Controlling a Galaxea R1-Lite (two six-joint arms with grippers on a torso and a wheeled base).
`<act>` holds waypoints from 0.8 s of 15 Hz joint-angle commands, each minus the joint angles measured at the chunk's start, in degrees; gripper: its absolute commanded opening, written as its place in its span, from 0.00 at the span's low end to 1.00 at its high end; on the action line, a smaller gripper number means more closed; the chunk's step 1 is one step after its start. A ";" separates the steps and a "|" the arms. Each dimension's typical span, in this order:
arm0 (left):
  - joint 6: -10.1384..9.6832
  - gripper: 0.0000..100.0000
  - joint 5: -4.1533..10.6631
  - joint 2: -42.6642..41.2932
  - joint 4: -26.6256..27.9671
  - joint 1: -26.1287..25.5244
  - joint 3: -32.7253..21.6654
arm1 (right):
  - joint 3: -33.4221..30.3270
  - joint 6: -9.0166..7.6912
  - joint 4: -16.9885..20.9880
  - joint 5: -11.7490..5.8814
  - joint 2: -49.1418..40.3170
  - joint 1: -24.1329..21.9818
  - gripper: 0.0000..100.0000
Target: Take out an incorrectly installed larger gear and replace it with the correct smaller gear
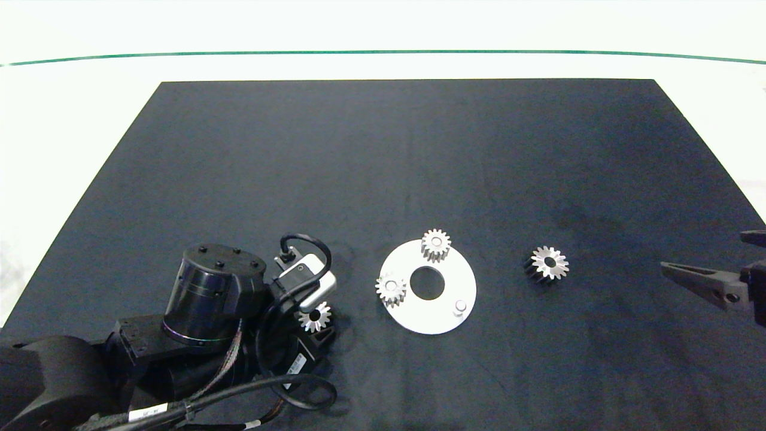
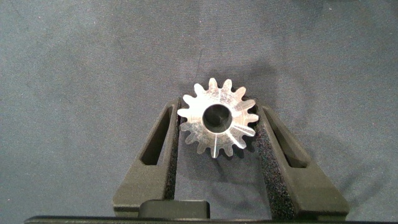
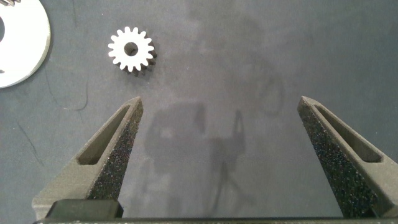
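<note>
Left end effector (image 2: 217,134) pinches the smaller gear (image 2: 217,117) left of the round plate (image 1: 446,317), ready for the plate's bare pin (image 1: 460,306); larger gear (image 1: 547,263) lies discarded right of it, right end effector (image 3: 217,124) spread beyond.
</note>
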 commanded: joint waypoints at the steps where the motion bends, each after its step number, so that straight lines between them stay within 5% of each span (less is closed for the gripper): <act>1: 0.30 0.22 0.03 -0.57 0.37 -0.44 -0.59 | 0.01 -0.09 0.06 -0.04 -0.07 0.09 1.00; 5: 0.65 0.22 1.17 -3.39 1.16 -2.46 -2.70 | -0.08 -0.09 0.33 0.05 -1.04 -0.70 1.00; 12: 0.56 0.22 4.25 -9.80 18.47 -7.39 -10.44 | -1.14 -0.18 4.72 -0.13 -6.49 -0.88 1.00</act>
